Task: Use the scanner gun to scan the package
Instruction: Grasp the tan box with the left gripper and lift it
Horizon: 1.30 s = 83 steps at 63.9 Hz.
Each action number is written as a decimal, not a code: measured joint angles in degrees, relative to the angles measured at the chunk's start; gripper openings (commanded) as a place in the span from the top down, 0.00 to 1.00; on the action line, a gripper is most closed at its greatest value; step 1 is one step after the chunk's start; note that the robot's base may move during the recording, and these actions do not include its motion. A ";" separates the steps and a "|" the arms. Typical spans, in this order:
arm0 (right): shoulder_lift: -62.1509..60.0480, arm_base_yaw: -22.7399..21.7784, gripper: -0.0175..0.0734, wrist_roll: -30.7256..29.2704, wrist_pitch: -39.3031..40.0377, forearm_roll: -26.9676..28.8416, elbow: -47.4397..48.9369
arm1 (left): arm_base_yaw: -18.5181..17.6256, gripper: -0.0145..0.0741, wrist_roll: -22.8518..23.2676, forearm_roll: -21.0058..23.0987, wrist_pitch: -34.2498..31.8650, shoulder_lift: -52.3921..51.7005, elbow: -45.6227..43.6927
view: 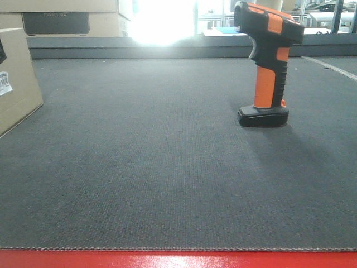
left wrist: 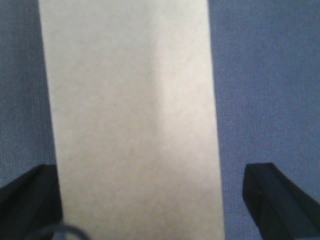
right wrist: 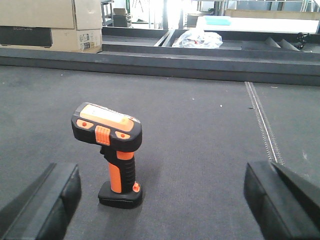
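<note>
Okay, far left in the front view: the package [view: 17, 84] is cut off by the frame edge. Only one corner and part of a white barcode label [view: 4, 84] show, and the print is unreadable. It sits on the mat, well apart from the scanner.

The left wrist view is blurry. The package [left wrist: 132, 120] fills the middle as a plain tan strip, cropped top and bottom. The left gripper [left wrist: 150, 172] is spread wide around it and grips nothing. One dark finger [left wrist: 30, 200] is just beside the box's left edge; can't tell if it touches. The other has mat between it and the box.

Right of centre, the scanner gun [view: 268, 61] stands upright on its flat black base. In the right wrist view the scanner gun [right wrist: 112, 155] stands ahead of the right gripper [right wrist: 162, 175]. That gripper's fingers are wide apart and clear of the scanner.

Surface is a dark grey woven mat [view: 167, 178] with a red strip [view: 178, 259] at the near edge and a stitched seam [right wrist: 262, 120] on the right. Behind it: a raised dark ledge [view: 139, 47], larger boxes with a dark panel [right wrist: 40, 27] and crumpled clear plastic [right wrist: 197, 37]. Window glare washes out the back.
</note>
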<state>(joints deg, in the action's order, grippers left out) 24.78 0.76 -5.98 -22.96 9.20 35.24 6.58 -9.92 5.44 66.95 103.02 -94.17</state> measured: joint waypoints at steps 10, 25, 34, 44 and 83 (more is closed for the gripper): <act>0.00 0.00 0.18 0.00 0.00 0.00 0.00 | 0.00 0.61 -0.23 0.00 0.00 0.00 0.00; 0.00 0.00 0.18 0.00 -0.11 0.00 0.00 | 0.00 0.96 -0.41 -0.11 0.90 0.00 -1.03; 0.00 0.00 0.18 0.00 -0.11 0.00 0.00 | 0.00 0.96 -0.41 -0.11 2.83 0.00 -3.60; 0.00 0.77 0.18 0.00 -0.11 0.00 0.00 | 0.00 0.96 -0.41 4.50 3.09 -1.91 -5.68; 0.00 7.10 0.18 0.00 -2.26 0.33 -1.05 | 0.00 0.96 -0.41 35.47 3.22 -13.44 9.82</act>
<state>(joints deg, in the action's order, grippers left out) 24.78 7.86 -5.98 -25.22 9.53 34.19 6.58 -10.32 40.91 70.17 89.58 -84.35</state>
